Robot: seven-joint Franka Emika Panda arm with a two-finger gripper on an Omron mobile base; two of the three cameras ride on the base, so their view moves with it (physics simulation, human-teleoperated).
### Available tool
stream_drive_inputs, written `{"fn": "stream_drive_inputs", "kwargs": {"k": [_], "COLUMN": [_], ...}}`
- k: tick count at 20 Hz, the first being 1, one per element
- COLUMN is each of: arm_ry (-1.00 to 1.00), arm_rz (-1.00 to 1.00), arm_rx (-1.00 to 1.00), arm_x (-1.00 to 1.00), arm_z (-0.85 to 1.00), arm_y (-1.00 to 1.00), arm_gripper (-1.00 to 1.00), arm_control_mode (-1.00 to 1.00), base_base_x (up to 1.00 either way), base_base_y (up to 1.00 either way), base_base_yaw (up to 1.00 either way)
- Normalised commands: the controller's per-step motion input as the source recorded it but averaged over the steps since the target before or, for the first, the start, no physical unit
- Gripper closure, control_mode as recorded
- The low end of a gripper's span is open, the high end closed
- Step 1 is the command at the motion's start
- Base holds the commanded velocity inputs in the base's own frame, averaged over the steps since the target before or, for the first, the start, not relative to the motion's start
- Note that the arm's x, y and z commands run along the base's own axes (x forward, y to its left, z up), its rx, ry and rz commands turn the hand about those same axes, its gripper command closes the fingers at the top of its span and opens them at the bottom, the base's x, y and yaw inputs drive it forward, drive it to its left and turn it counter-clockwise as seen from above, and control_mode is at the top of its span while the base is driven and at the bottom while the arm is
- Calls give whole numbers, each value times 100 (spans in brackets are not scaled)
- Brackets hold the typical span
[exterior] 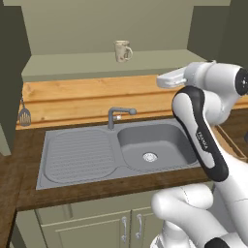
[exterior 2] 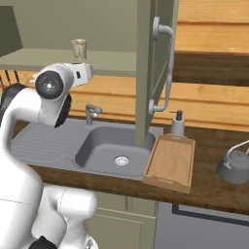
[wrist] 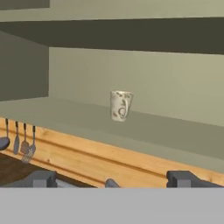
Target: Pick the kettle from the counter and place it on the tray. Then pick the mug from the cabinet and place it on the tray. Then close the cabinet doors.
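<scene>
Nearest the base, the dark wooden tabletop [exterior: 97, 191] carries a grey steel sink [exterior: 150, 145] with a ribbed draining board on its left and a grey tap [exterior: 116, 115] behind the basin. Just right of the sink lies the empty rectangular wooden tray [exterior 2: 170, 163], and well right of that tray stands the grey round kettle [exterior 2: 236, 166] — apart from it, on the tabletop. A small grey soap dispenser [exterior 2: 177, 123] stands just behind the tray. An open olive cabinet door [exterior 2: 151, 68] with a curved grey handle hangs above the sink's right edge. Higher up, the gripper [wrist: 113, 180] is raised above the sink, its dark fingertips [wrist: 41, 178] spread wide with nothing between them. Beyond it, the cream patterned mug [wrist: 120, 105] stands upright on the olive cabinet shelf [wrist: 175, 131] — handle showing. Grey utensils [wrist: 22, 142] hang below the shelf, left of the sink.
</scene>
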Motion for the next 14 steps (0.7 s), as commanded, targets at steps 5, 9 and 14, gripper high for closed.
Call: {"fn": "stream_drive_inputs", "kwargs": {"k": [5,9,14], "arm_ry": [0,0,-3], "arm_rz": [7,0,0], "arm_rx": [7,4,0], "arm_x": [11,13,0], "arm_z": [6,7,0], "arm_y": [0,0,6], "arm_gripper": [-100,-100,-100], "arm_control_mode": [-100,-100,-100], "base_base_x": [0,0,0], "base_base_y": [0,0,0], "base_base_yaw": [0,0,0]}}
